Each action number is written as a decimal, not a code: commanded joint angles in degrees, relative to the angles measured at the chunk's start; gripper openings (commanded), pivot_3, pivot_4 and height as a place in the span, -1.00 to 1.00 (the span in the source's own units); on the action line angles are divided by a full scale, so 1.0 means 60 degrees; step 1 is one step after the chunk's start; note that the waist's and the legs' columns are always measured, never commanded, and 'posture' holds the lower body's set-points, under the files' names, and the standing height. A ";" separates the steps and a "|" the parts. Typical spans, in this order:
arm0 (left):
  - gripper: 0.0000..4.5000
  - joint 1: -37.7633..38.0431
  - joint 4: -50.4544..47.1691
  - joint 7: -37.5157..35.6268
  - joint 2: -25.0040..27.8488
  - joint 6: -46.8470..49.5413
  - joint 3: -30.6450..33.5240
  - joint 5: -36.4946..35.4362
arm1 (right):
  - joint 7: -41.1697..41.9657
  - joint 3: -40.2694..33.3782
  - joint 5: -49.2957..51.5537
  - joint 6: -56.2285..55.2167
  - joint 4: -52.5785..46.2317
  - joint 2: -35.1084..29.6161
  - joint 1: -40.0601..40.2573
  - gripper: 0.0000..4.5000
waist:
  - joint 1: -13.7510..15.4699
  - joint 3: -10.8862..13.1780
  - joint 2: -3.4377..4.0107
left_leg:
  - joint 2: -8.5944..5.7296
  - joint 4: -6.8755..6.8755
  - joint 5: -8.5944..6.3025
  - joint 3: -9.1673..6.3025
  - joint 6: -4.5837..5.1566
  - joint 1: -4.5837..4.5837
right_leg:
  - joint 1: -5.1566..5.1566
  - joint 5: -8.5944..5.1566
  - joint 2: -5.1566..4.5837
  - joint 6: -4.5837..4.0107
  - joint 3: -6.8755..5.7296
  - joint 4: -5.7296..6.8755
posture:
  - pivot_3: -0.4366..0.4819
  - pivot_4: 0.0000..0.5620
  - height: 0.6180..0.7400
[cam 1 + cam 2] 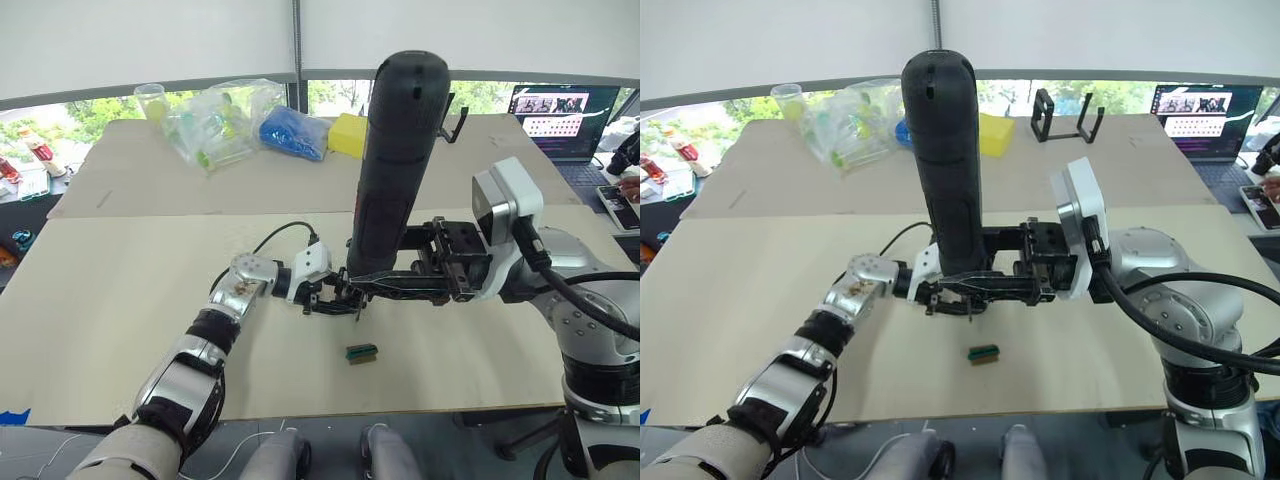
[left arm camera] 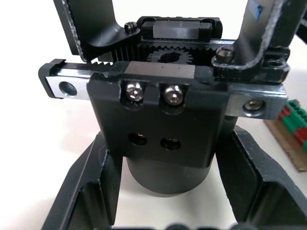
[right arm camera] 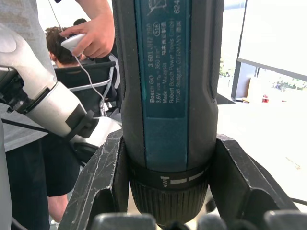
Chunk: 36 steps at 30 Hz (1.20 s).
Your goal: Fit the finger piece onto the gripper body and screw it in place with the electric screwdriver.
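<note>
My left gripper is shut on the gripper body, a black assembly with toothed rails, a pinion and two silver screws, its round base between my fingers. Black finger parts rise from its rails; I cannot tell which one is the finger piece. Held upright well above the table is the electric screwdriver, with my right gripper shut around its lower end. Its thin bit points down right beside the gripper body. The right wrist view has the screwdriver clamped between both fingers.
A small green block lies on the table just in front of the grippers. Plastic bags, a blue bundle, a yellow box and a black stand sit at the back, a laptop at far right. A person's hand holds a white device.
</note>
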 commanded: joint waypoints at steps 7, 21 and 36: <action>0.82 0.0777 -0.0631 0.0491 0.0457 -0.0106 0.0502 0.0175 | 0.0218 -0.0341 -0.0019 -0.0427 -0.0226 -0.0038 0.0333 -0.14 | -0.0054 0.0000 0.0000 | 0.0001 0.0019 -0.0007 0.0000 0.0012 0.0001 | 0.0004 0.0003 0.0000 0.0005 0.0012 0.0011 | -0.05 -0.47 0.95; 1.00 0.4418 -0.7083 0.3750 0.0394 0.3885 0.1009 -0.0194 | 0.0299 -0.0147 -0.0321 -0.0553 0.0033 0.0239 0.0156 -0.14 | 0.0038 0.0000 0.0001 | 0.0001 0.0021 -0.0010 -0.0002 0.0014 0.0008 | 0.0006 0.0003 0.0012 0.0006 0.0032 0.0018 | -0.05 -0.47 0.95; 1.00 0.3907 -0.6091 0.4611 -0.0439 0.3633 0.0642 -0.0020 | 0.0362 -0.0077 -0.0592 -0.0529 0.0275 0.0448 -0.0178 -0.14 | 0.0043 0.0000 0.0001 | 0.0001 0.0016 -0.0010 0.0001 0.0012 0.0012 | 0.0007 0.0003 0.0003 0.0006 0.0022 0.0015 | -0.05 -0.47 0.95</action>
